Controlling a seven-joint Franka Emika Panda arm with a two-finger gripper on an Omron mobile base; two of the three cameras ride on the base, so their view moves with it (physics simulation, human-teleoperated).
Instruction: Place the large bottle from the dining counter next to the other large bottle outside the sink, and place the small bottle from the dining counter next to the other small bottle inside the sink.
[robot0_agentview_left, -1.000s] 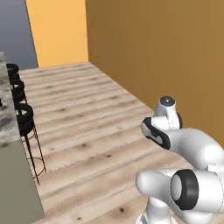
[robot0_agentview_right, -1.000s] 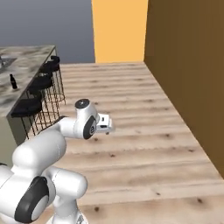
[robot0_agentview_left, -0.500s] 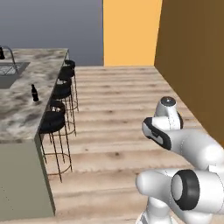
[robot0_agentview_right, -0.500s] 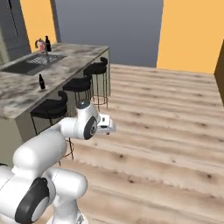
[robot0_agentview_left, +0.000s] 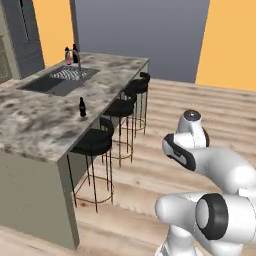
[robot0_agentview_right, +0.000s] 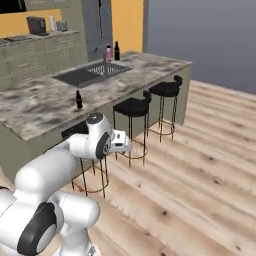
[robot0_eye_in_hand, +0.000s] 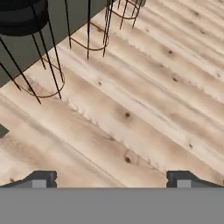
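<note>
Wooden plank flooring surrounds the marble worktop (robot0_agentview_left: 35, 125), where the small bottle (robot0_agentview_left: 82, 107) stands upright and well apart from the sink (robot0_agentview_left: 55, 82). Beyond the sink, the large bottle (robot0_agentview_right: 108, 53) and the other large bottle (robot0_agentview_right: 116, 51) are seen side by side. The hand (robot0_eye_in_hand: 111, 178) is spread wide and empty above the floor. The small bottle is judged light, rigid and slippery, best gripped at its body.

The arm is folded close above the base, elbow bent, wrist turned so the hand faces downward. The gripper (robot0_eye_in_hand: 111, 178) holds nothing, its jaws spread wide with the fingertips (robot0_eye_in_hand: 43, 178) far apart.
</note>
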